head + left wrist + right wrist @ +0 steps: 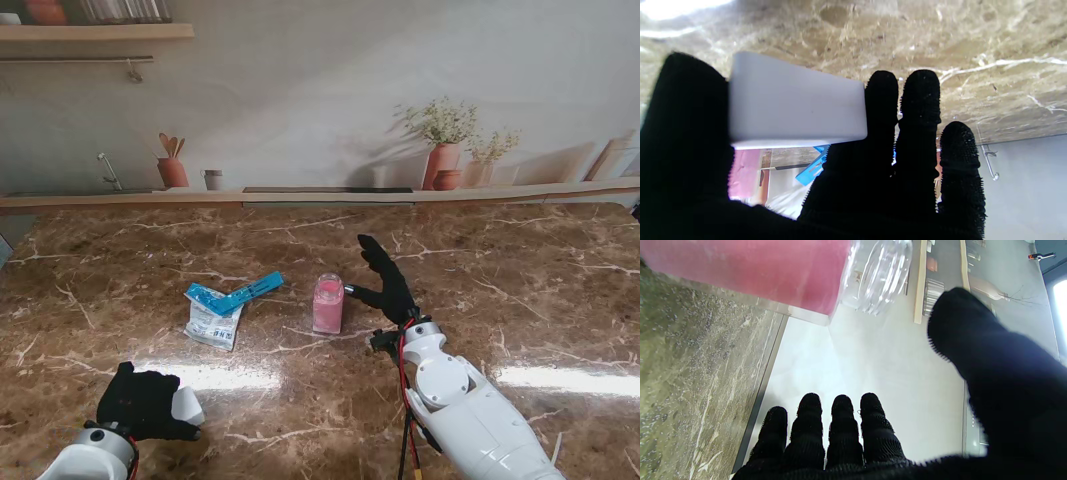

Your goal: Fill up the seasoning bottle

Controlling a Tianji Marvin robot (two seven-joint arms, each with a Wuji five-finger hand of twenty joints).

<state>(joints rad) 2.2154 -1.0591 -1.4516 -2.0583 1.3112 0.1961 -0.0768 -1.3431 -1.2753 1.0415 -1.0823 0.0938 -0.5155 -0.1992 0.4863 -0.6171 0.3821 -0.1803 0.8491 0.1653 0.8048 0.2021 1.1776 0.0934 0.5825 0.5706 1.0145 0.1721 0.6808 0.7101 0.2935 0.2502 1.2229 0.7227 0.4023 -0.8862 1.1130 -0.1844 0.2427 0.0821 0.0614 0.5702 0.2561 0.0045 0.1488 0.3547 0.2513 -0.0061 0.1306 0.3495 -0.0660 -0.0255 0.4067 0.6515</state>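
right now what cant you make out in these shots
- Print on the seasoning packet: too small in the stand view; the left hand hides most of it in the left wrist view.
- What the white piece in the left hand is: the hand covers part of it.
- Seasoning bottle mouth: too small in the stand view, cut off by the edge in the right wrist view.
- Whether the right hand touches the bottle.

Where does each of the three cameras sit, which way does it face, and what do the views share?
Stand view: above the shoulders, looking down at the marble table; shows both arms, left hand and right hand.
Left wrist view: looks along the fingers, which hold a white piece.
Right wrist view: looks along open fingers beside the pink bottle.
Shared: the bottle appears in all three; the blue packet in stand and left wrist.
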